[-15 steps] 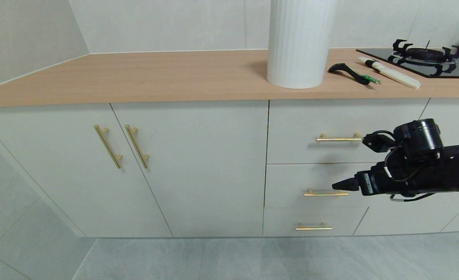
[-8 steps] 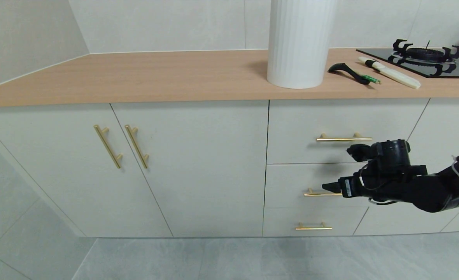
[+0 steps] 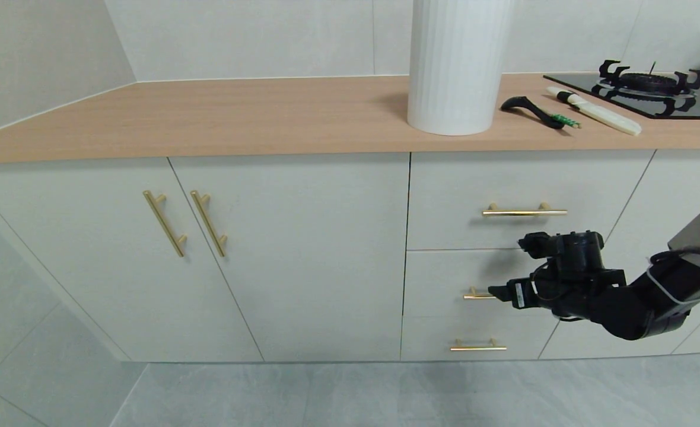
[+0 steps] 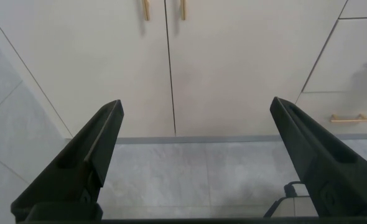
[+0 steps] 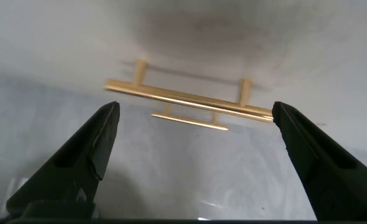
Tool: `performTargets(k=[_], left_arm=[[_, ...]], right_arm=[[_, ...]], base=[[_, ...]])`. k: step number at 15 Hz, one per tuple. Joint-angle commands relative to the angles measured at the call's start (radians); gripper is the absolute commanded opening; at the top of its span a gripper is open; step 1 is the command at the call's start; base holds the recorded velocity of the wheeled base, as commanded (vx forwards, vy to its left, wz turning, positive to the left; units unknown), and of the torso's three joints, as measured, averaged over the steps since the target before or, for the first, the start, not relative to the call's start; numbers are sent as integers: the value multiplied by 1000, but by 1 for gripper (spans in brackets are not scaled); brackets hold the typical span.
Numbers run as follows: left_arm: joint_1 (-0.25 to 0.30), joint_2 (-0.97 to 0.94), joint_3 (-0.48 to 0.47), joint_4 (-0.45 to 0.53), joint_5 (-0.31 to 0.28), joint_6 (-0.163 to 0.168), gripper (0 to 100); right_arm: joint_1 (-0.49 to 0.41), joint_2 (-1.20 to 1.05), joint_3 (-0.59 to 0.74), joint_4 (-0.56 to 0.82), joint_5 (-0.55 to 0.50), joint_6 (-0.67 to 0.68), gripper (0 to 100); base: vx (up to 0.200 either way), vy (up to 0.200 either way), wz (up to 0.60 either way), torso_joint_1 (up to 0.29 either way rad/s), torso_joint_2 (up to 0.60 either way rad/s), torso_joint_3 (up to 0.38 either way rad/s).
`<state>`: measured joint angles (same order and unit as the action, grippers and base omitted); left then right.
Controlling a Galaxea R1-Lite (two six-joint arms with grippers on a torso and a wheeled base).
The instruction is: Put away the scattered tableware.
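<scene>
On the wooden countertop (image 3: 237,118) lie a black utensil with a green handle end (image 3: 538,112) and a long white utensil (image 3: 594,111). My right gripper (image 3: 493,292) is down in front of the drawers, its tip at the middle drawer's gold handle (image 3: 473,295). In the right wrist view that handle (image 5: 190,101) runs across just ahead of the open right gripper (image 5: 196,112), touching neither finger. My left gripper (image 4: 196,106) stands open with nothing in it, facing the floor and the base of the cabinet doors.
A tall white ribbed cylinder (image 3: 457,65) stands on the counter left of the utensils. A black gas hob (image 3: 652,89) is at the far right. The top drawer handle (image 3: 525,212) and bottom drawer handle (image 3: 478,347) flank the middle one; two door handles (image 3: 187,222) are to the left.
My right arm has dropped lower and gone in toward the cabinet, its tip shifting left over the middle drawer handle. The utensils have not moved.
</scene>
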<state>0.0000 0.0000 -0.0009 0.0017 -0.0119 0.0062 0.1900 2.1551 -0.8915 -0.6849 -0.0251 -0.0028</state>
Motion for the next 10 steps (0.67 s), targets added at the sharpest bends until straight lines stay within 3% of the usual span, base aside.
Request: performTargets(k=[1, 6, 10], left_arm=[[0, 2, 1, 0, 0, 0, 100], [0, 2, 1, 0, 0, 0, 100], [0, 2, -1, 0, 1, 0, 100]], right_arm=[[0, 42, -26, -1, -35, 3, 100], [29, 149, -73, -116, -168, 18, 100], [31, 161, -81, -130, -180, 38, 100]], base=[[0, 0, 0, 0, 0, 0], [0, 0, 0, 0, 0, 0], [0, 0, 0, 0, 0, 0]])
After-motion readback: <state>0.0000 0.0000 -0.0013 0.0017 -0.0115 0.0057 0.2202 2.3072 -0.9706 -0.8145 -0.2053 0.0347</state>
